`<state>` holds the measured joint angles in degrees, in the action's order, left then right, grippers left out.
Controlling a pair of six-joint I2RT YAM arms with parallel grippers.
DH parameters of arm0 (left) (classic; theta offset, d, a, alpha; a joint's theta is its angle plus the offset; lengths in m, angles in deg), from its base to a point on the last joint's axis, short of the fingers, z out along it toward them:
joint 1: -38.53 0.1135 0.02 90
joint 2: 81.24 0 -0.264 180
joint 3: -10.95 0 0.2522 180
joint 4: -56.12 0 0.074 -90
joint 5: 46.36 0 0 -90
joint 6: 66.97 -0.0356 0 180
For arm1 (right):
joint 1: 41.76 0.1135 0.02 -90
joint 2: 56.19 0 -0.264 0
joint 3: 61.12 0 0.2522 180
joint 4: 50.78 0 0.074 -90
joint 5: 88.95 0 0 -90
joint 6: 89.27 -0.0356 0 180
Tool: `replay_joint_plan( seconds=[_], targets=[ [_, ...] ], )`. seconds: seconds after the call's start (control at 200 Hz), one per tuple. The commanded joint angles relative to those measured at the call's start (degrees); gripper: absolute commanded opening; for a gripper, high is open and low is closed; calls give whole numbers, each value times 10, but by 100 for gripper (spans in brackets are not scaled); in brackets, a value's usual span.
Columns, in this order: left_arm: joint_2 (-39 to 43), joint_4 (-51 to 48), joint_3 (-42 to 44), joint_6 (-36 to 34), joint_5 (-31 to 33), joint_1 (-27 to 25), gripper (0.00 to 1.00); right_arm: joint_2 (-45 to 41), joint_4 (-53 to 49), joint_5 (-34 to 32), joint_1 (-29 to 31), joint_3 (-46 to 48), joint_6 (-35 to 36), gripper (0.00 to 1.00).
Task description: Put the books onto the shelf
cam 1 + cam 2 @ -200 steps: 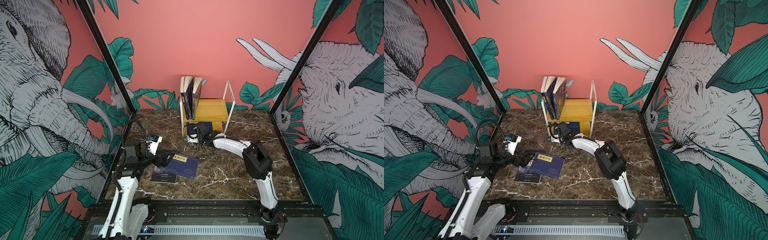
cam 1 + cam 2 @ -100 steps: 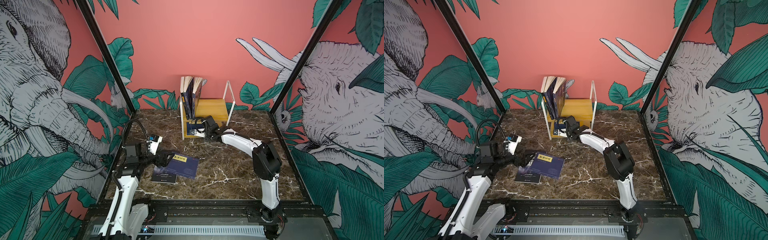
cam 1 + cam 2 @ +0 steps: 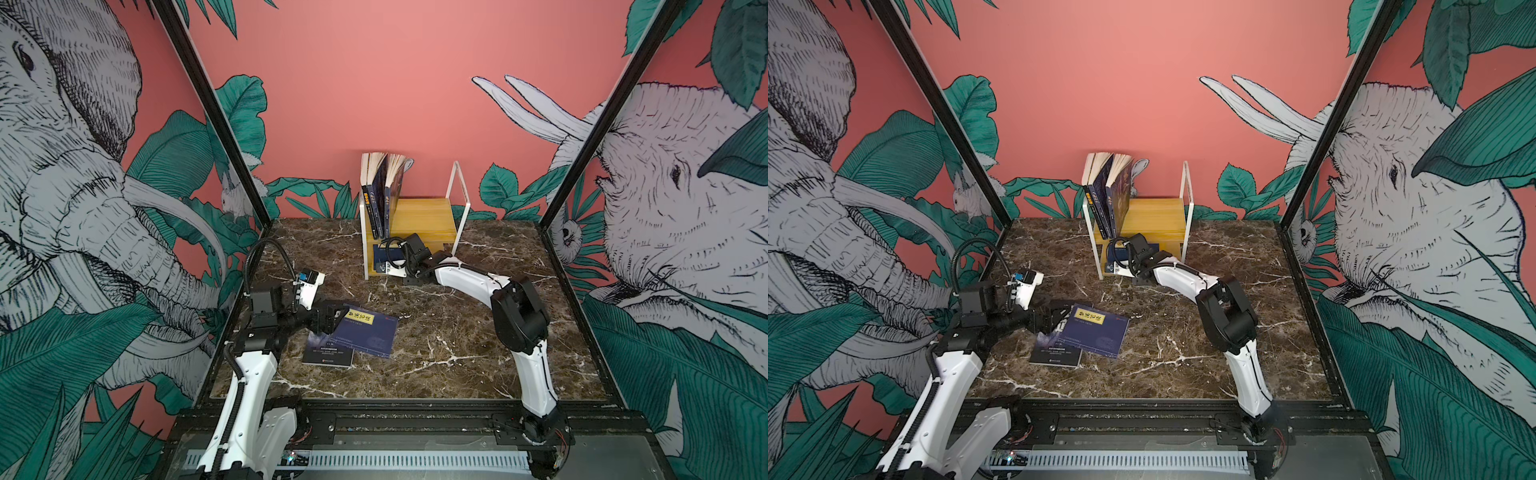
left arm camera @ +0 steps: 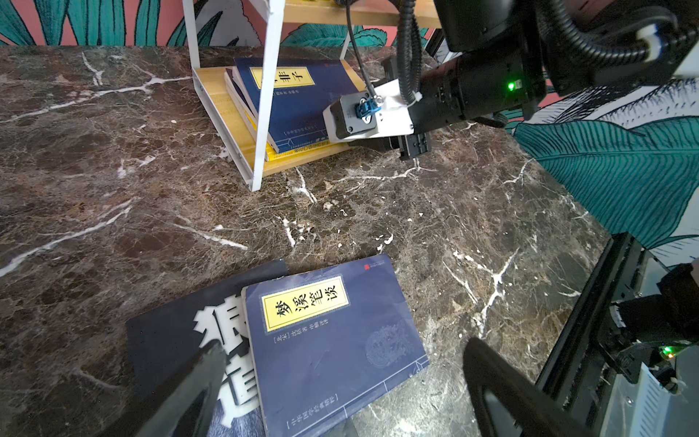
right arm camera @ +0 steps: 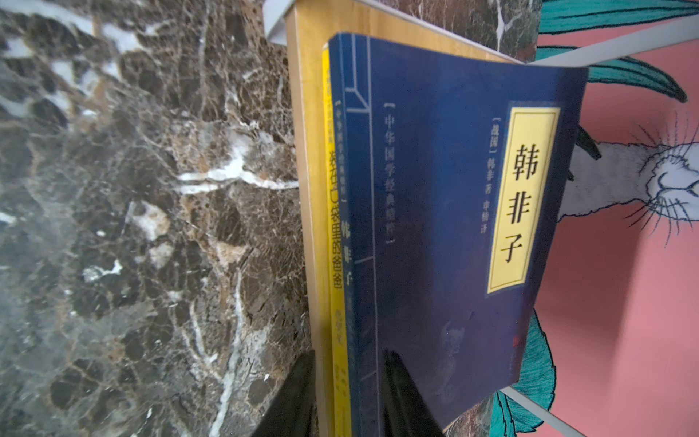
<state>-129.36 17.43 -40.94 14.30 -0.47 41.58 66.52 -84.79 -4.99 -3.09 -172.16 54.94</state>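
The left gripper (image 3: 335, 321) hung wide open over the navy book (image 3: 368, 336), which lay on the black book (image 3: 328, 357), long axis pointing away from it, while farther the right gripper (image 5: 350, 361) straddled a shelved book (image 5: 446, 227), grip unclear.

yellow book (image 5: 335, 227) mostly hidden under navy book (image 5: 435, 227).

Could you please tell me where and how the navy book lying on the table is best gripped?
Take the navy book by its short edge nearest the open left end effector, approaching low from that side. It lies flat, cover up, one short side resting on the black book, so that edge probably sits slightly off the table.
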Motion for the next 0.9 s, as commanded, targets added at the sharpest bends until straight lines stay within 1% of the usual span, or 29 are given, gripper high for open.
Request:
replay_joint_plan(
  seconds=[0.0, 0.165, 0.41, 0.755, 0.895],
  targets=[
    [-2, 0, 5, -15, -6, 1, 99, 9, 10, 0, -4, -16, 3, 30],
    [0, 2, 9, -13, -10, 1, 99, 14, 26, -17, -5, -14, 12, 23],
    [-2, 2, 9, -13, -10, 1, 99, 16, 48, -23, -7, -10, 26, 18],
    [-4, 4, 8, -12, -9, 4, 99, 10, 75, -28, -7, 5, 61, 17],
    [-5, 3, 9, -11, -10, 5, 99, 6, 86, -40, -9, 16, 74, 20]
  ],
)
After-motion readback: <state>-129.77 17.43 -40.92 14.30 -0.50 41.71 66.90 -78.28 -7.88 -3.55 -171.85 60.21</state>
